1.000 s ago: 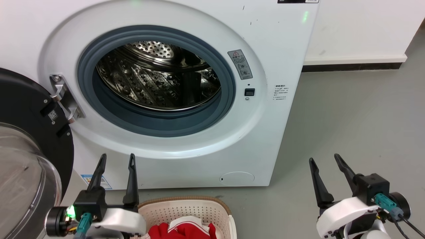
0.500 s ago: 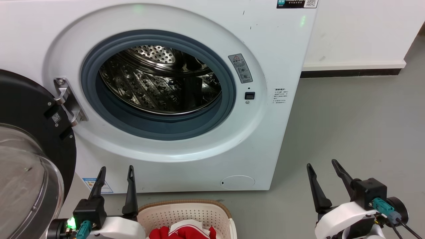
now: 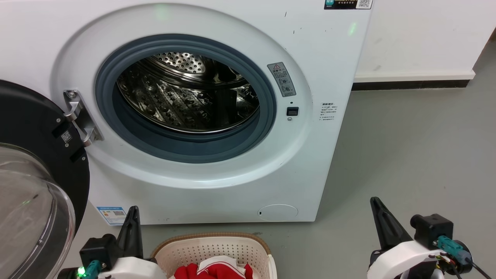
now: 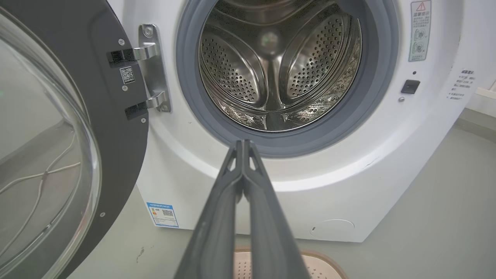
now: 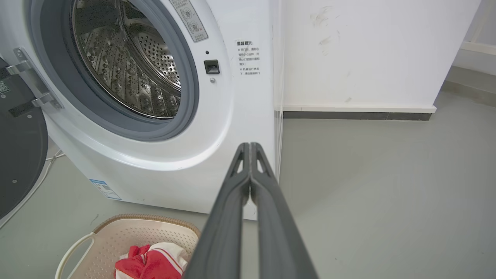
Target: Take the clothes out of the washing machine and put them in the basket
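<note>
The washing machine (image 3: 333, 46) stands in front of me, its black-framed glass door (image 3: 35, 193) swung wide open on my left. Through the grey-rimmed porthole the drum (image 3: 186, 97) shows bare perforated steel. My left wrist camera looks down to the drum's floor and I see no red there, though the near lip hides behind the seal.

The basket (image 3: 211, 235) sits on the grey floor (image 3: 407, 147) just before the machine, below the porthole, and the bottom edge of my head view cuts it off. The clothes (image 3: 217, 271) are in it, a bunched red heap with white panels. They are too crumpled for me to read a long axis.

That heap lies below and behind my fingertips, between my two arms, while both sets of fingers point up and away from it toward the machine. My left gripper (image 3: 133, 212) is just beside the basket's left rim, so that arm is nearer. My right gripper (image 3: 376, 203) is well apart, out over open floor.

Each wrist camera shows its own pair of fingers pressed flat together with nothing between them, on the left gripper (image 4: 243, 144) and on the right gripper (image 5: 250, 145) alike.

I judge the job done as far as I can see. If any fabric needed tucking down, the left arm would have to turn back and downward for it
</note>
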